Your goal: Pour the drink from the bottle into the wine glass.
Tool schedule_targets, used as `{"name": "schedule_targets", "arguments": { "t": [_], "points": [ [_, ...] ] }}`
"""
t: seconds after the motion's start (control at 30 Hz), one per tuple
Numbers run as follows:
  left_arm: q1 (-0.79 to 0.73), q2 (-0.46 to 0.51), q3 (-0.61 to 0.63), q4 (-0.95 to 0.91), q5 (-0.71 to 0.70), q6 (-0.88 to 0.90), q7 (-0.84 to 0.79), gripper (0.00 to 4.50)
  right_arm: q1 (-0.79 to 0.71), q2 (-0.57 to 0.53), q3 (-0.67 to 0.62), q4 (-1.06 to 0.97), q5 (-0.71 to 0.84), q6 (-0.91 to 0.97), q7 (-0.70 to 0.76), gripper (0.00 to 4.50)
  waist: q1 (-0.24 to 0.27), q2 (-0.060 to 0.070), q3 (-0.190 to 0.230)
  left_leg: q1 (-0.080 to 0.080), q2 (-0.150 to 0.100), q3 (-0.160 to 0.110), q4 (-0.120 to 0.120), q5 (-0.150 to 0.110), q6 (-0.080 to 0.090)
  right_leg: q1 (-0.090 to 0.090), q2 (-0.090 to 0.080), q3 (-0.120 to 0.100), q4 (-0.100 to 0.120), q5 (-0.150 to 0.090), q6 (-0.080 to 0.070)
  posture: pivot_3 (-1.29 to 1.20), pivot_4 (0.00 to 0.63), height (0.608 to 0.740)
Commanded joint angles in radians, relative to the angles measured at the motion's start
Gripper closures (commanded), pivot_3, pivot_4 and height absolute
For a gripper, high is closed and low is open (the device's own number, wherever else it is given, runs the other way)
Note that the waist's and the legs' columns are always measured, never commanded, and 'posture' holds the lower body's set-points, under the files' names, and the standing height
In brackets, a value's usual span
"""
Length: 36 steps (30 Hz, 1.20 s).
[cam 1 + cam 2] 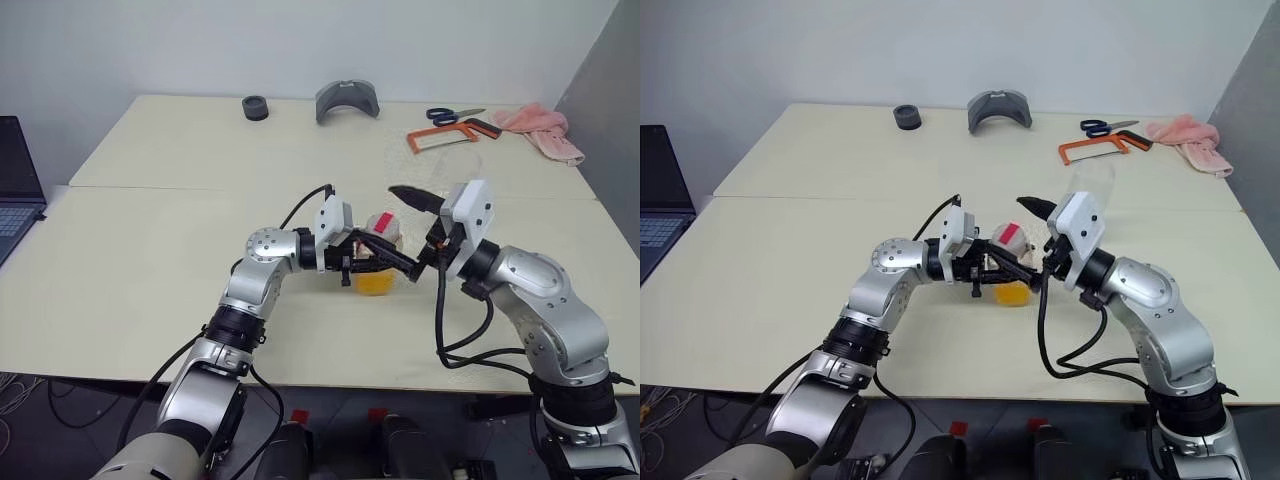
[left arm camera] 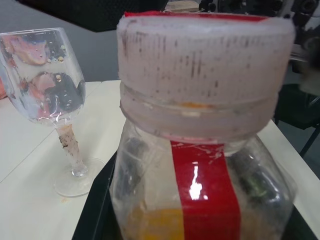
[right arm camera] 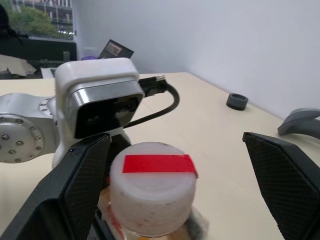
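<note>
**Bottle clamped in left gripper, right gripper spread wide around the cap**

Bottle (image 1: 376,262) sits near table centre, upright, cap still on. Left gripper (image 1: 385,262) comes in from 9 o'clock, pointing level toward 3 o'clock, fingers closed tight on the bottle body. Left wrist view confirms: black fingers (image 2: 255,177) seen through the clear plastic on both sides of the red-and-white label strip.

Drink (image 1: 374,284): orange, sitting low in the bottle, well below the label top.

White cap (image 3: 152,192) with red mark across the top, seated on the neck. Right gripper (image 3: 180,165) approaches from 3 o'clock, jaws fully apart, one finger (image 3: 82,187) just beside the cap, the other well clear on the far side. Not gripping anything. Can't tell whether the near finger touches the cap.

Wine glass (image 2: 47,95): standing upright on the table, empty, clear with droplets inside the bowl. In the head views it's faint, at roughly 1 o'clock from the bottle, behind the right wrist.

Table (image 1: 150,300) far edge, 11 to 2 o'clock: black ring (image 1: 255,107), grey curved part (image 1: 347,100), blue-handled scissors (image 1: 452,115), orange hacksaw (image 1: 452,135), pink cloth (image 1: 540,130). Laptop (image 1: 15,185) off the table at 9 o'clock.
</note>
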Motion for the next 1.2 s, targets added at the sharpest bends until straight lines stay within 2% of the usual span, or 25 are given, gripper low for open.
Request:
{"name": "schedule_targets", "arguments": {
  "t": [0.03, 0.57, 0.77, 1.03, 1.2],
  "points": [
    [-0.005, -0.007, 0.008, -0.029, -0.013, -0.017, -0.003, 2.84, 0.01, -0.021, -0.064, -0.032, 0.031, 0.008, -0.012, 0.0, 0.0, 0.0, 0.0, 0.0, 0.0, 0.0, 0.0, 0.0, 0.0, 0.0, 0.0, 0.0, 0.0, 0.0, 0.0, 0.0, 0.15, 0.74],
    [-0.001, 0.004, 0.015, -0.02, -0.019, -0.016, -0.001, 2.85, 0.106, -0.113, -0.153, -0.139, 0.179, 0.102, 0.002, 0.0, 0.0, 0.0, 0.0, 0.0, 0.0, 0.001, 0.0, -0.001, 0.001, 0.0, 0.0, 0.0, 0.0, 0.0, 0.0, 0.0, 0.15, 0.74],
    [-0.021, 0.007, 0.035, -0.029, -0.074, 0.105, -0.01, 2.85, 0.091, -0.127, -0.155, -0.196, 0.269, 0.159, -0.015, 0.0, -0.001, 0.0, 0.0, 0.0, 0.0, 0.001, 0.0, -0.001, 0.001, 0.0, 0.0, 0.0, 0.0, 0.0, 0.0, 0.0, 0.15, 0.74],
    [-0.05, 0.027, 0.031, -0.008, -0.063, 0.124, -0.061, 2.85, 0.023, -0.067, 0.006, -0.138, 0.101, 0.099, -0.107, 0.0, -0.001, 0.0, 0.0, 0.0, 0.0, 0.002, 0.0, -0.001, 0.001, 0.0, 0.001, 0.0, 0.0, 0.0, 0.0, 0.0, 0.15, 0.74],
    [-0.058, 0.029, 0.03, 0.01, -0.038, 0.062, -0.069, 2.85, 0.009, -0.034, 0.027, -0.098, 0.047, 0.064, -0.125, 0.0, 0.0, 0.0, 0.0, 0.0, 0.0, 0.002, 0.0, 0.0, 0.001, 0.0, 0.001, 0.0, 0.0, 0.0, 0.0, 0.0, 0.15, 0.74]
  ]
}}
